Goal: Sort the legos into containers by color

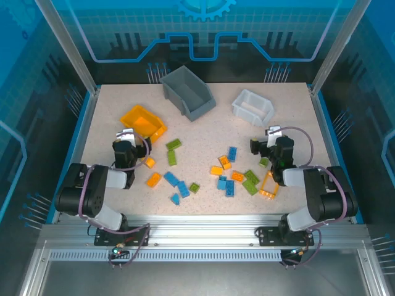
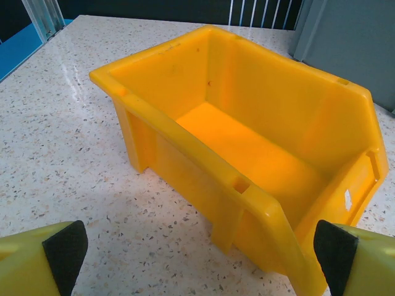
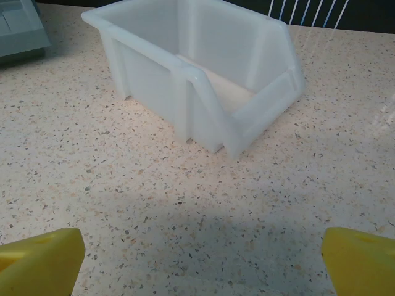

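The legos lie loose on the table: orange bricks (image 1: 153, 179), blue bricks (image 1: 171, 179) and lime green bricks (image 1: 172, 158) in the middle, and a flat orange frame (image 1: 268, 185) at the right. The yellow-orange bin (image 1: 143, 122) is empty in the left wrist view (image 2: 247, 142). My left gripper (image 1: 128, 137) (image 2: 200, 259) stands open just in front of it, holding nothing. The white bin (image 1: 252, 106) (image 3: 197, 74) sits a little beyond my right gripper (image 1: 270, 137) (image 3: 200, 259), which is open and empty over bare table. The dark grey bin (image 1: 187, 92) stands at the back.
A blue raised rim (image 1: 86, 117) edges the speckled table, with metal posts at the back corners. A green brick (image 1: 264, 161) lies right beside my right arm. An orange brick (image 1: 149, 162) lies beside my left arm. The grey bin's wall (image 2: 352, 43) rises behind the yellow one.
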